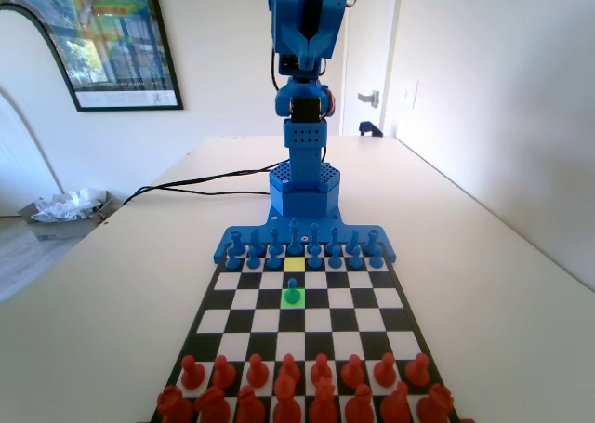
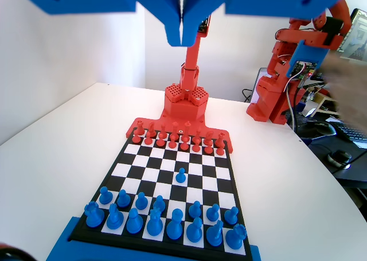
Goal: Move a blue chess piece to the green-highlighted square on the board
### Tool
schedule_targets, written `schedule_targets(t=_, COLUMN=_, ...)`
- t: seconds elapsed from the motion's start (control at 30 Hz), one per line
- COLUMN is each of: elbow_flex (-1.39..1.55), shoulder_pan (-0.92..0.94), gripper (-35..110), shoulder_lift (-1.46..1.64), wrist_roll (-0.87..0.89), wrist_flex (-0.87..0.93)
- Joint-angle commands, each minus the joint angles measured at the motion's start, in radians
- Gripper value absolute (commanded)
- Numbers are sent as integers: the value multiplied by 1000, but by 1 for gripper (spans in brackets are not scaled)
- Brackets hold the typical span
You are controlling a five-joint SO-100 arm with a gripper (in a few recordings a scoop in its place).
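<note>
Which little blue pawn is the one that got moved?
Find the board in the fixed view, with blue pieces at its far end. Two rows nearer than those stands the blue chess piece on the green-highlighted square. It alone stands apart from the blue ranks.

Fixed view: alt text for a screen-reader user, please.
A lone blue pawn stands on the green-highlighted square of the board, two squares in front of a yellow square. The blue arm rises behind the blue pieces, its end effector raised; red pieces line the near edge.
</note>
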Motion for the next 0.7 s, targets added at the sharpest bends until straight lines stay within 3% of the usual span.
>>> schedule_targets(t=0.0, elbow_flex=8, shoulder_pan=6, gripper=1, shoulder_lift=20, wrist_roll=-3, wrist_flex=-15)
schedule_targets(t=0.67, elbow_flex=8, shoulder_pan=6, gripper=1, shoulder_lift=20, wrist_roll=-3, wrist_flex=-15)
